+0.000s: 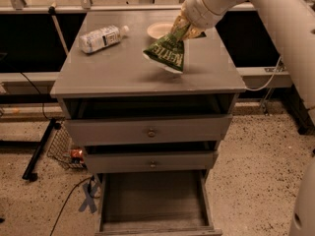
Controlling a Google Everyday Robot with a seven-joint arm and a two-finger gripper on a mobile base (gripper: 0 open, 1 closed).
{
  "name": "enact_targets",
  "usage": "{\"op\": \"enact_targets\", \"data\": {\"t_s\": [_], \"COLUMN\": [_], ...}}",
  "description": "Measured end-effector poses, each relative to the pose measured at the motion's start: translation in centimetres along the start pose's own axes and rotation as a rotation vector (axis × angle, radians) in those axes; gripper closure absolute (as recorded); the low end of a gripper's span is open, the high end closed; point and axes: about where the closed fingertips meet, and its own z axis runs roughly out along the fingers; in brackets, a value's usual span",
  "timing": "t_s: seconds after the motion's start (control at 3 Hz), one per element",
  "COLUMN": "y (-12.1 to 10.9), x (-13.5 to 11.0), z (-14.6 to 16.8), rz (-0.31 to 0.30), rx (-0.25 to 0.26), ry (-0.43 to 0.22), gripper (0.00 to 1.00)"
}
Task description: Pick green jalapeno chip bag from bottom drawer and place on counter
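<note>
The gripper (186, 27) is over the back right part of the counter (113, 73), letting go of the top of the chip bag (166, 53). The bag hangs tilted, its lower end at or just above mid-counter. A bowl (158, 30) sits just behind it, and a bottle (101, 37) lies near the back left corner. The bottom drawer (152, 200) stands pulled out.

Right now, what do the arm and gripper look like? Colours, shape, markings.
The arm is white, built of thick smooth cylindrical segments with a few small dark round holes. No cables or lettering show on it. The gripper, above the back right of the counter, is mostly hidden behind the wide white wrist.
</note>
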Motion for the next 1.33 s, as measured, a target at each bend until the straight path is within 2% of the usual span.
{"op": "enact_targets", "data": {"t_s": [1.0,1.33], "y": [-0.02,-0.01], "x": [-0.33,-0.42], "z": [0.94,1.18], "rz": [-0.002,-0.002], "rx": [-0.002,-0.002], "ry": [-0.014,-0.017], "gripper": [0.07,0.00]}}
